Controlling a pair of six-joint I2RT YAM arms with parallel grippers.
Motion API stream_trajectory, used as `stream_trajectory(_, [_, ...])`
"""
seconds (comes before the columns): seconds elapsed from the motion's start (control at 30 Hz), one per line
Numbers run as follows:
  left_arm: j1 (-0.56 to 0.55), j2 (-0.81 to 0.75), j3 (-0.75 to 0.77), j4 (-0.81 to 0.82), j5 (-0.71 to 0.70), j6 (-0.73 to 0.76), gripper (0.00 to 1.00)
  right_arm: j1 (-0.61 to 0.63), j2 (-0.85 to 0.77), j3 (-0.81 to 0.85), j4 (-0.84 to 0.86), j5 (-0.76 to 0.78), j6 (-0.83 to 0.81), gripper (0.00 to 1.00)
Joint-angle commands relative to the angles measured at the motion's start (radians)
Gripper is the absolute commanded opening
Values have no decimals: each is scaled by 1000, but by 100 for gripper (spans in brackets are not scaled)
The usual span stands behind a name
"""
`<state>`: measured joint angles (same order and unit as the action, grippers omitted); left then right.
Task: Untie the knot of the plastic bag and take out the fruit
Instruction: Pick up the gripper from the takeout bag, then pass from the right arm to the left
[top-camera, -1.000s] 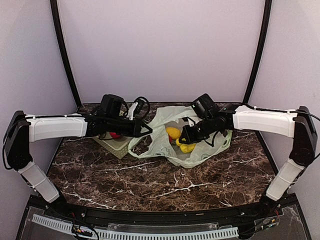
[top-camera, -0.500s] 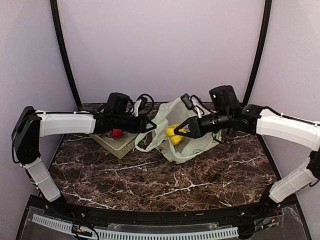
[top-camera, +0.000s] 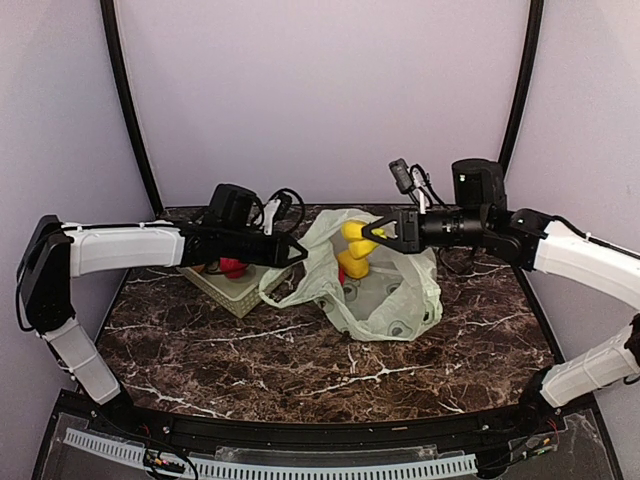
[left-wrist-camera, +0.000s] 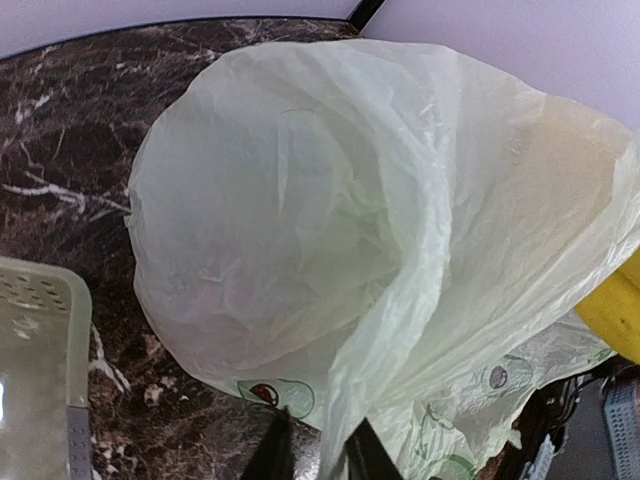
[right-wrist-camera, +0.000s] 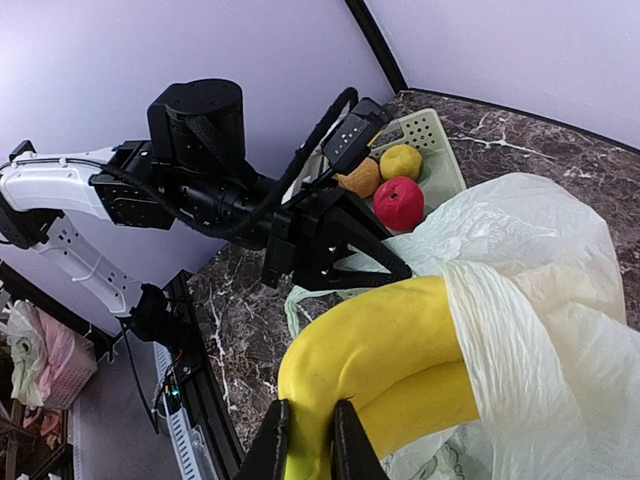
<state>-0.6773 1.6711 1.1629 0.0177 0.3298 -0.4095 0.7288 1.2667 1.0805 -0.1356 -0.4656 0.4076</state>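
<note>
The plastic bag (top-camera: 392, 296) lies slumped at mid-table with its mouth open, and no knot shows on it. My right gripper (top-camera: 374, 233) is shut on the yellow bananas (top-camera: 351, 264) and holds them in the air above the bag's mouth. The right wrist view shows its fingers (right-wrist-camera: 272, 445) pinching the end of the bananas (right-wrist-camera: 390, 340), with bag film (right-wrist-camera: 540, 300) draped over their far end. My left gripper (top-camera: 300, 256) is at the bag's left rim. A fold of the bag (left-wrist-camera: 300, 200) runs between its fingers (left-wrist-camera: 275, 455).
A pale green perforated basket (top-camera: 243, 298) stands left of the bag, under my left arm. It holds a red apple (right-wrist-camera: 398, 203), a yellow-green fruit (right-wrist-camera: 401, 160) and an orange one (right-wrist-camera: 360, 178). Black posts rise at the back corners.
My right gripper has risen and drawn back to the right, lifting the bananas out of the bag. The bag has slumped lower. My left gripper has stayed at the bag's rim.
</note>
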Motion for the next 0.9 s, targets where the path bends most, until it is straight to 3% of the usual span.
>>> stream_trajectory(0.0, [-3, -135, -33, -43, -32, 88, 39, -18, -14, -6, 108, -152, 23, 0])
stream_trajectory(0.07, [-3, -190, -50, -40, -61, 126, 60, -20, -9, 12, 117, -243, 20, 0])
stream_trajectory(0.2, [-3, -296, -55, -53, -60, 215, 81, -20, 0, 60, 93, -391, 2, 0])
stream_trajectory(0.43, [-66, -362, 36, -135, 245, 319, 90, -20, 41, 134, -42, -512, -64, 0])
stream_trajectory(0.87, [-204, -268, 141, -239, 464, 396, 97, -16, 77, 144, -78, -608, -66, 0])
